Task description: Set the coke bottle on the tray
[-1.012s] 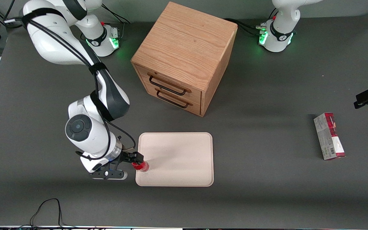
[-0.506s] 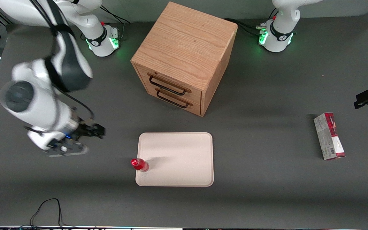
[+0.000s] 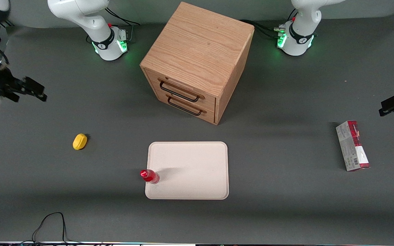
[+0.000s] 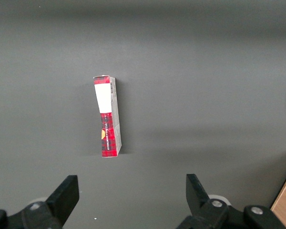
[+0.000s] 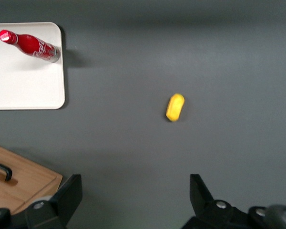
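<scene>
A: Coke bottle?
B: Upright on the tray, at the rim of the corner nearest the front camera, toward the working arm's end. Touched by nothing.
A: Hand?
B: Fingers spread wide, grasping nothing — raised over the counter, at the working arm's end, well apart from the tray.
A: Other items?
B: Yellow lump between hand and tray. Wooden drawer cabinet farther from the camera than the tray. Red-and-grey carton lying flat — toward the parked arm's end.
</scene>
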Robot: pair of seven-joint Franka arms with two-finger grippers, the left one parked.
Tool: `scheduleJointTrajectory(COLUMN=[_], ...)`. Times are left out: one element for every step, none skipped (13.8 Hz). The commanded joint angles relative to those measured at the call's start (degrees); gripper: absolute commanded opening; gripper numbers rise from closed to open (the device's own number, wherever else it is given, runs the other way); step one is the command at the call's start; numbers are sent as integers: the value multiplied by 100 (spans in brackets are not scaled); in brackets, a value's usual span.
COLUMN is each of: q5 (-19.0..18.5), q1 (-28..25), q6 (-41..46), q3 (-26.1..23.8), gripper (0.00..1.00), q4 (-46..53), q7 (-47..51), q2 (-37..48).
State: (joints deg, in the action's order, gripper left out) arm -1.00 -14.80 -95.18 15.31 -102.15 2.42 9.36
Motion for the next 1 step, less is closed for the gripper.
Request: scheduleJointTrajectory(q5=[83], q1=[-154], q6=[8], q3=[122], gripper=[100], q4=[-227], q7=[-75], q2=[162])
